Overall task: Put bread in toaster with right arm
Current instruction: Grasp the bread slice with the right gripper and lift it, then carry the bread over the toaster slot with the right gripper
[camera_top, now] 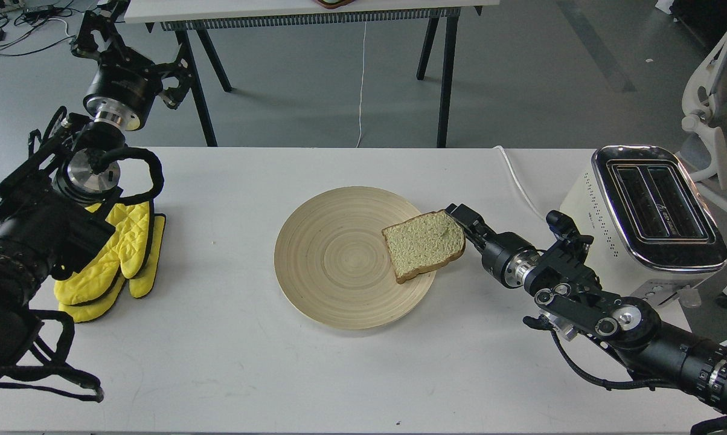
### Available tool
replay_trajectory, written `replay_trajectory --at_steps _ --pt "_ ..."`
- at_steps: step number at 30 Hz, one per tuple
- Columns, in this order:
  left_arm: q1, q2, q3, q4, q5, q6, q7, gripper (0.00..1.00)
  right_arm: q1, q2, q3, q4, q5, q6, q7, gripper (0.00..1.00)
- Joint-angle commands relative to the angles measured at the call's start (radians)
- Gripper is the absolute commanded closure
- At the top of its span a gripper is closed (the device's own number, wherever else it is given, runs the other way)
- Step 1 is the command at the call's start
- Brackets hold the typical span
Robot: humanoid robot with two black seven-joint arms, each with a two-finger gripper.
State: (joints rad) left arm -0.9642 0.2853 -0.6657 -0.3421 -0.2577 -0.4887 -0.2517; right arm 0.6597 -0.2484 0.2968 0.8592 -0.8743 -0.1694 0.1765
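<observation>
The slice of bread (424, 244) lay on the right part of a round wooden plate (333, 260), with its crust edge reaching over the plate's rim on the right side. It seemed a little tilted, the right side higher than the left. The plate stood near the middle of the white table (230, 362).

The right arm (611, 314) came in from the lower right corner and stretched to the left, low over the table. Its gripper (460, 219) was at the right edge of the bread — the black fingers (467, 222) touched the slice there and appeared to be closed on its edge, though only the upper finger was clearly visible, and the lower one was hidden by the bread.

The toaster (647, 211) stood at the right edge of the table, well apart from the bread, behind the right arm. Its two slots in the chrome top were open to the view, and a white cord (520, 181) ran from it toward the back edge of the table.

The left arm (31, 235) was on the left side, raised over the table's back corner. Its gripper (176, 75) hung beyond the table edge with the fingers spread wide, holding nothing. Under this arm a pair of yellow oven mitts (119, 260) lay on the table.
</observation>
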Motion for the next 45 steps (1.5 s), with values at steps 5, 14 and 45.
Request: replay_trajectory --at_steps 5,14,45 --pt "0.001 0.000 0.000 0.000 0.000 0.000 0.000 0.00 0.003 0.006 -0.059 -0.002 0.000 0.001 0.000 0.67" --pt "0.001 0.000 0.000 0.000 0.000 0.000 0.000 0.00 0.027 0.005 -0.064 0.012 0.003 -0.002 -0.003 0.93" --pt "0.001 -0.005 0.001 -0.002 0.001 0.000 0.000 0.00 0.281 -1.035 -0.088 0.615 -0.367 0.047 -0.058 0.92"
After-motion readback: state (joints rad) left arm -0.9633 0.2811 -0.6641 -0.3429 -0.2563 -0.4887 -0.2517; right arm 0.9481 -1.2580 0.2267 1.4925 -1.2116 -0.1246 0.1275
